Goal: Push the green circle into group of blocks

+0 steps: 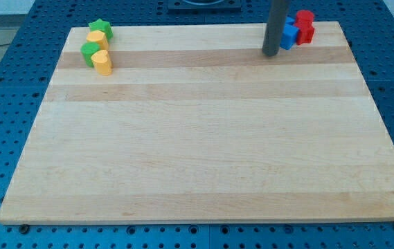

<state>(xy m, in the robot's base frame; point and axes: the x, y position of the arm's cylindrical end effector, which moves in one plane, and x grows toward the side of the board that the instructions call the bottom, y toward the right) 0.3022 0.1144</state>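
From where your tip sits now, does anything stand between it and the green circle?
Nothing visible does. My tip is at the view's top right beside the blue block; the green circle is at the top left, already touching the yellow heart, with only bare board between us.

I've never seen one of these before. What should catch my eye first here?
A dark rod comes down near the view's top right; my tip rests on the wooden board just left of blue and red blocks. At the top left huddle a green star, a green circle and yellow blocks.
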